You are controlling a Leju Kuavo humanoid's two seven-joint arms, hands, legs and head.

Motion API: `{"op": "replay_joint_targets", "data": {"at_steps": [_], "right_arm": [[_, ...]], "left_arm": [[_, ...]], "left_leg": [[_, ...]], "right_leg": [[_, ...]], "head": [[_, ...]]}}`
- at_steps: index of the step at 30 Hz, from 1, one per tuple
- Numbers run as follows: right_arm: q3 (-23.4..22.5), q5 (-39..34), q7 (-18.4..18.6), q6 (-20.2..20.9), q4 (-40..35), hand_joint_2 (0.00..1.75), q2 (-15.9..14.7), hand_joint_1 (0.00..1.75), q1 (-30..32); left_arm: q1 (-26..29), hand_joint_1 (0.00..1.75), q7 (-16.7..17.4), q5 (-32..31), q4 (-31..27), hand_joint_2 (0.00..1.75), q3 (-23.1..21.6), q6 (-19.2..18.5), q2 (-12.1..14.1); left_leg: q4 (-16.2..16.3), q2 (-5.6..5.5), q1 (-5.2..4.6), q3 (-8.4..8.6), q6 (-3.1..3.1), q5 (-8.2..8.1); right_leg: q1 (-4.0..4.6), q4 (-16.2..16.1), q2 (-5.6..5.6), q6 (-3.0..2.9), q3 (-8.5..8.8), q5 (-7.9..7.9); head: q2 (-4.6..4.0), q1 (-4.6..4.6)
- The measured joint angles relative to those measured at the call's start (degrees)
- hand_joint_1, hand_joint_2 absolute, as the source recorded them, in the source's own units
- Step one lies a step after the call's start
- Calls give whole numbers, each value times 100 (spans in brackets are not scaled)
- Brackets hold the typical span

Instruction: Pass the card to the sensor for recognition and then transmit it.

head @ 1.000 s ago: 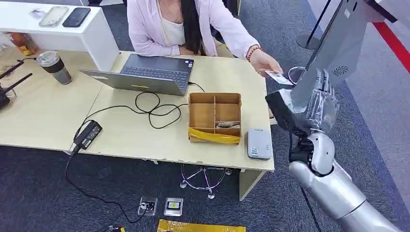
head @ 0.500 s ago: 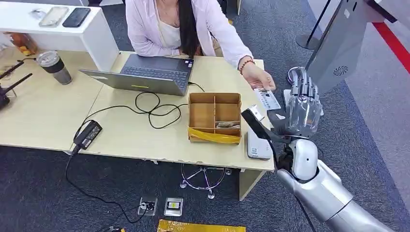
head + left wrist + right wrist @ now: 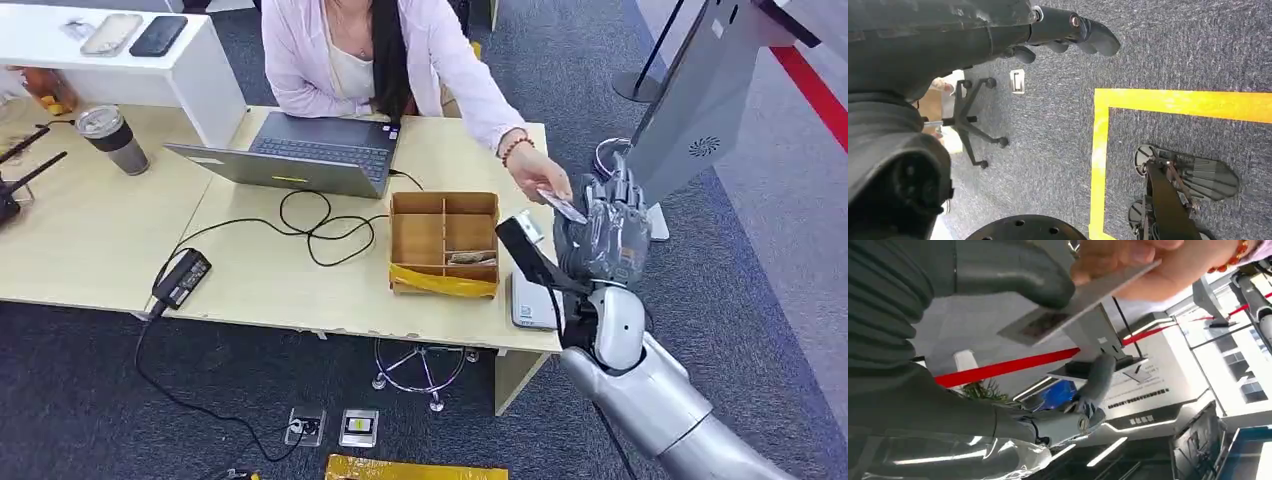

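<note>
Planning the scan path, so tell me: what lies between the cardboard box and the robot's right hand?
In the head view, the grey card sensor lies on the table just past the cardboard box, with bare tabletop around it, before the right hand at the card.

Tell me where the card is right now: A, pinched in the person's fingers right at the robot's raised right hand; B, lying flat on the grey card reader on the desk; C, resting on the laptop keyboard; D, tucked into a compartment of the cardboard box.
A: the card is pinched in the person's hand against the thumb of the robot's right hand, up off the desk, apart from the card reader.
</note>
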Motion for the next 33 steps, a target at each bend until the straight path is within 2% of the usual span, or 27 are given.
{"op": "replay_joint_targets", "data": {"at_steps": [18, 33], "right_arm": [[-195, -114, -188, -20, 44, 175, 129, 175, 77], [-190, -894, -324, 170, 275, 175, 144, 175, 395]], "left_arm": [[0, 0, 15, -11, 0, 0, -42, -55, 35], [0, 0, 39, -122, 0, 0, -133, -127, 55]], "left_leg": [[0, 1, 0, 2, 0, 0], [0, 0, 0, 1, 0, 0]], "right_leg": [[0, 0, 3, 0, 0, 0], [0, 0, 3, 0, -1, 0]], "head": [[0, -2], [0, -2]]}}
